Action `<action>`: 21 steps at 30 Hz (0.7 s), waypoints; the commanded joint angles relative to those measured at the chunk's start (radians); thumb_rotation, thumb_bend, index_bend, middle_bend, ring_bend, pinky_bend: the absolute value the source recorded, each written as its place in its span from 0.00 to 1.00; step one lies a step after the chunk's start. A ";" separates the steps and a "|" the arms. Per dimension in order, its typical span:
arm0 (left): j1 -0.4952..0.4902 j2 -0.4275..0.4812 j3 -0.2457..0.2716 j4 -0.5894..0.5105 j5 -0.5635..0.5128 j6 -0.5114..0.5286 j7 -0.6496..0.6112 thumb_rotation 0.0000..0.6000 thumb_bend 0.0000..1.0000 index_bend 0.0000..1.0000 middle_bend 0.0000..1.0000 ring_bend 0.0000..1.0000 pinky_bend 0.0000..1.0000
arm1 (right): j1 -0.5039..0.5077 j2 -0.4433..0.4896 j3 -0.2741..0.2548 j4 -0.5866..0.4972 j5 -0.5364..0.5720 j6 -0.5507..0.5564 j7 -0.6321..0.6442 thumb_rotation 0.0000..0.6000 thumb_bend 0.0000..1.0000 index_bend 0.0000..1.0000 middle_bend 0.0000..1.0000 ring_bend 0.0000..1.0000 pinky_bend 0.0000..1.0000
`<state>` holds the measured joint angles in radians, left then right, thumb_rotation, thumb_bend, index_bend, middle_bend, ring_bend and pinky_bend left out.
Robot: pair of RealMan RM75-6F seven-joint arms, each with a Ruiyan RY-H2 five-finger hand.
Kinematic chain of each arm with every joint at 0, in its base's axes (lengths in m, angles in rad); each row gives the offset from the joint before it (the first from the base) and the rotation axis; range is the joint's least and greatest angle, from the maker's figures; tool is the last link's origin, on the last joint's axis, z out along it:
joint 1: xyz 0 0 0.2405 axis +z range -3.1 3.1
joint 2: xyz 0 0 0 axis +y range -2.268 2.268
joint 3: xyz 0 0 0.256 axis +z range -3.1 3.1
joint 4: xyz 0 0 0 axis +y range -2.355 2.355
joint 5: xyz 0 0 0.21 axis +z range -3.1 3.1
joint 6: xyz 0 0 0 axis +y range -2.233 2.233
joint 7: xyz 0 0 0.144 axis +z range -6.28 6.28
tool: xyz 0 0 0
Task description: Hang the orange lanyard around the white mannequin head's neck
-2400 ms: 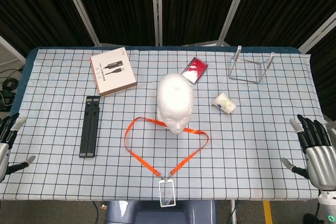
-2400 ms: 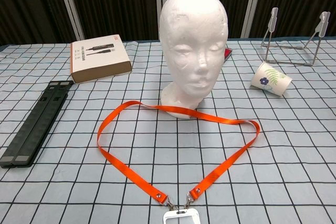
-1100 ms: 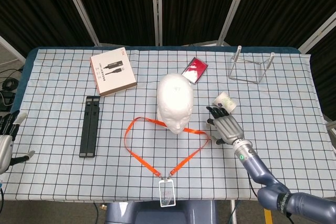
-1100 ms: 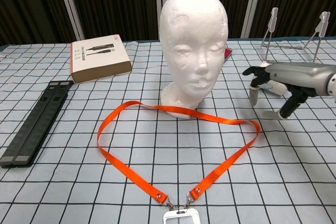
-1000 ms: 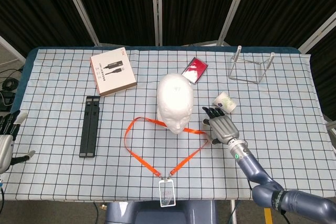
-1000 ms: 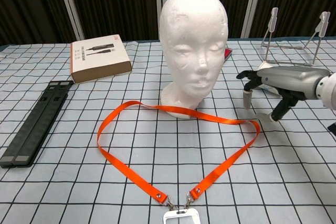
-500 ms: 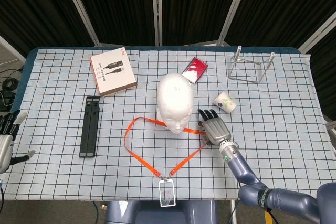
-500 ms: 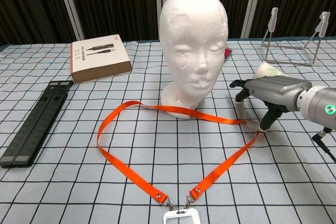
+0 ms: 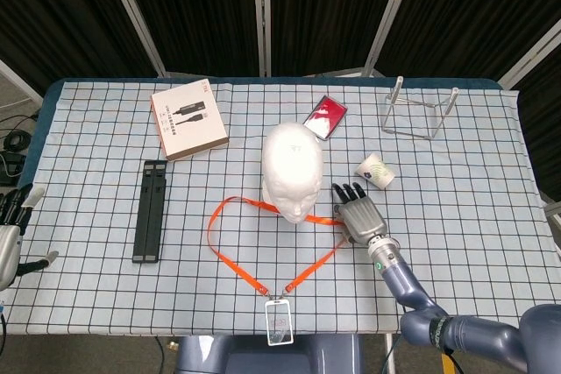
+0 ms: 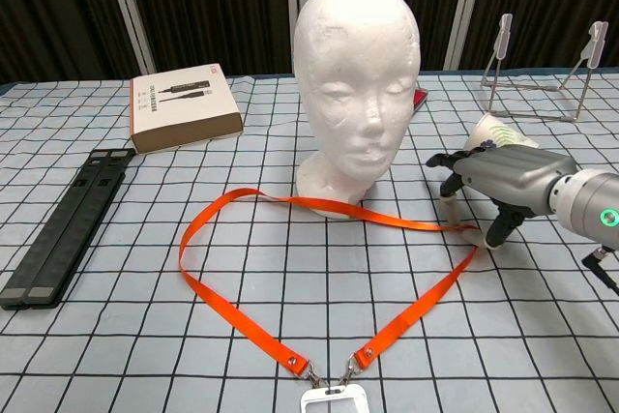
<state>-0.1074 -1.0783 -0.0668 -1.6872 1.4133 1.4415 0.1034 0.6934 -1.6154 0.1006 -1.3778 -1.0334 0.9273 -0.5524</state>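
The orange lanyard (image 9: 250, 202) lies in a loop on the checked cloth in front of the white mannequin head (image 9: 292, 168), with its clear badge holder (image 9: 279, 321) at the table's front edge. In the chest view the head (image 10: 358, 74) stands upright, facing me, and the strap (image 10: 421, 297) runs past its base. My right hand (image 9: 358, 215) is palm down, fingers spread, over the loop's right bend. Its thumb tip (image 10: 495, 232) is right beside the strap there. Its thumb and fingers are closing on the strap. My left hand (image 9: 9, 234) hangs open off the front left edge.
A brown box (image 9: 188, 118) and a black folded stand (image 9: 151, 209) lie to the left. A red phone (image 9: 325, 117) is behind the head. A tipped paper cup (image 9: 375, 171) lies just behind my right hand, and a wire stand (image 9: 419, 111) is at the back right.
My right hand has come from the right table edge leftward to the lanyard's right bend, and over the last half second settled low beside the strap. The left hand stayed put.
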 commanded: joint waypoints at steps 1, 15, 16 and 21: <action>0.000 -0.001 0.001 0.001 0.001 -0.001 0.001 1.00 0.00 0.00 0.00 0.00 0.00 | -0.005 -0.009 -0.010 0.022 -0.029 0.011 0.019 1.00 0.39 0.57 0.00 0.00 0.00; -0.012 -0.014 0.003 0.003 -0.003 -0.020 0.019 1.00 0.00 0.00 0.00 0.00 0.00 | -0.031 0.008 -0.027 0.036 -0.135 0.028 0.145 1.00 0.50 0.68 0.07 0.00 0.00; -0.019 -0.017 0.001 0.004 -0.002 -0.028 0.020 1.00 0.00 0.00 0.00 0.00 0.00 | -0.035 0.015 -0.029 0.027 -0.139 0.029 0.156 1.00 0.50 0.69 0.07 0.00 0.00; -0.097 -0.034 -0.041 0.006 -0.020 -0.112 0.036 1.00 0.00 0.02 0.00 0.00 0.00 | -0.051 0.060 -0.036 -0.020 -0.160 0.029 0.201 1.00 0.50 0.70 0.08 0.00 0.00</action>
<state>-0.1696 -1.1034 -0.0868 -1.6806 1.4047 1.3672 0.1282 0.6480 -1.5637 0.0670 -1.3887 -1.1886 0.9562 -0.3594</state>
